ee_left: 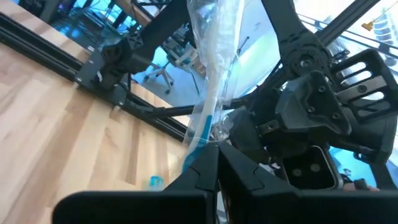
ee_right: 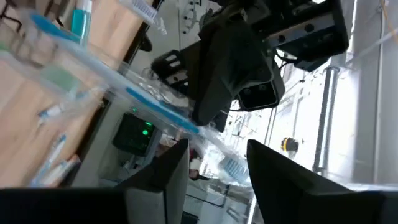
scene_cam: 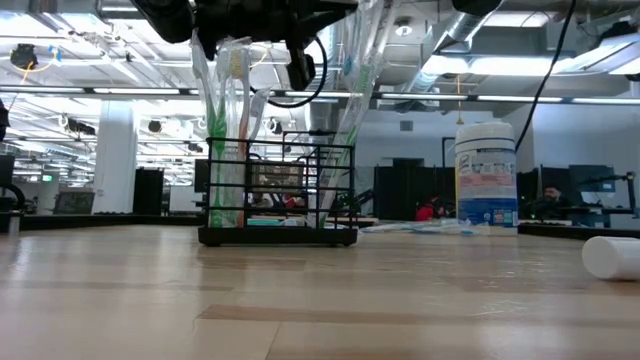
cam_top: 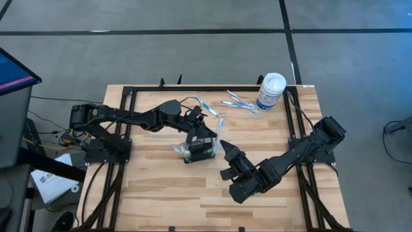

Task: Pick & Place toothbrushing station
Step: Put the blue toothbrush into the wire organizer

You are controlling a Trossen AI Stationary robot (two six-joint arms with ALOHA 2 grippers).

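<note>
The toothbrushing station (cam_top: 198, 150), a small black wire holder, stands on the table's middle (scene_cam: 278, 195). Several plastic-wrapped toothbrushes stand upright in it. My left gripper (cam_top: 210, 133) reaches over it from the left, shut on one wrapped toothbrush (cam_top: 219, 127). My right gripper (cam_top: 226, 149) comes in level from the near right and is open. In the right wrist view its gripper (ee_right: 217, 168) has the same brush's wrapper just ahead of its spread fingers, without visible touch. My left gripper pinches the wrapped toothbrush between its two fingers, on the wrapper by the blue part (ee_left: 200, 138). The fingers come level from the table's left and lie across the brush. The brush stands steeply, leaning over the holder; where its lower end rests is hidden.
A white round canister (cam_top: 270, 90) with a blue label stands at the far right (scene_cam: 485, 178). Loose wrapped toothbrushes (cam_top: 241, 102) lie beside it, and one more (cam_top: 207, 106) lies behind the left arm. A white cylinder (scene_cam: 612, 257) lies at the low view's right edge.
</note>
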